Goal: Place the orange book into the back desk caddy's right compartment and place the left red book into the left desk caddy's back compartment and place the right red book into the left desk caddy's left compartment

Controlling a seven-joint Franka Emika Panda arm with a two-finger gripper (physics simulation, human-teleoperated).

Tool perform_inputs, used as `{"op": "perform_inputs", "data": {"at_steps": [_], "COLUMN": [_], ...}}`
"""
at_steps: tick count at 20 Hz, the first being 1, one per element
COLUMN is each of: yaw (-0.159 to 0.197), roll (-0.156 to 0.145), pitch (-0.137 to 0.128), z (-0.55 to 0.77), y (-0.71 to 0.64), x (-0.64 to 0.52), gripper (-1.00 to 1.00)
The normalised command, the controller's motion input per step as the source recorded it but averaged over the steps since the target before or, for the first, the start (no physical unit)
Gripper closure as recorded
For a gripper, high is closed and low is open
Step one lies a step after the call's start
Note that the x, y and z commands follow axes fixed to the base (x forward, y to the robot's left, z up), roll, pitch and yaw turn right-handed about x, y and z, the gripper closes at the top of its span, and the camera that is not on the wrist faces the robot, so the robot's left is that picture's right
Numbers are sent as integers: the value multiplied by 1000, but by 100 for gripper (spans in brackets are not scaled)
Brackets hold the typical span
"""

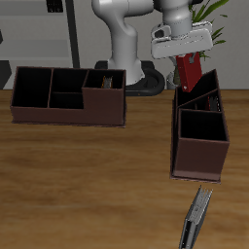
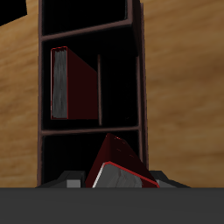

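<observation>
My jaws (image 1: pixel 188 66) are clamped on a red book (image 1: pixel 191 70), held upright with its long axis vertical over the right desk caddy, above that caddy's far end. The other red book (image 2: pixel 72 84) already stands in a compartment next to the one below the jaws. A further book (image 1: pixel 197 218) lies on the counter (image 1: pixel 88 185) near its front edge, its colour unclear to me.

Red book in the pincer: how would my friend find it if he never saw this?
Look for the dark caddy seen end-on, the one with its short side toward the table's front edge. Over its far end hangs the pincer, clamped on the red book. The other red book sits inside the caddy; this one is the one being gripped.
</observation>
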Motion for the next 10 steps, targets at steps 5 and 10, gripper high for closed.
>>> {"op": "perform_inputs", "data": {"at_steps": [5,10], "yaw": [-3,36], "roll": [10,11], "pitch": [45,56], "z": [-163,-239], "y": [121,233], "x": [12,11], "gripper": [100,100]}}
